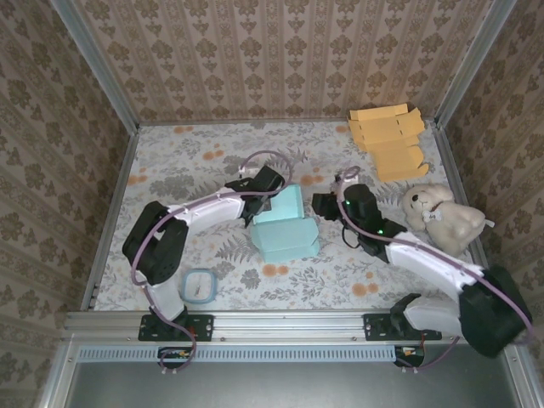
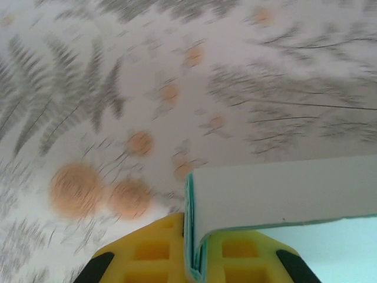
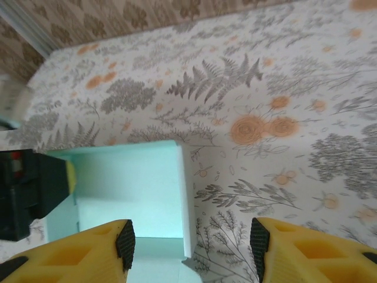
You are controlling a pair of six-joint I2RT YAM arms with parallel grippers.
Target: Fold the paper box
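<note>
Box status: the paper box (image 1: 287, 228) sits mid-table between my two arms, and I judge it partly formed. The far body looks raised and squared, while a near panel is not yet closed down. On the body's left side my left gripper (image 2: 191, 259) is clamped on the wall's edge, with the paper pinched between its yellow fingers (image 2: 153, 253). At the box's right edge my right gripper (image 3: 191, 242) hovers with its jaws apart, holding nothing. Remaining, in my estimate: fold the near panel over and tuck it in. I cannot tell whether the side tabs are locked.
</note>
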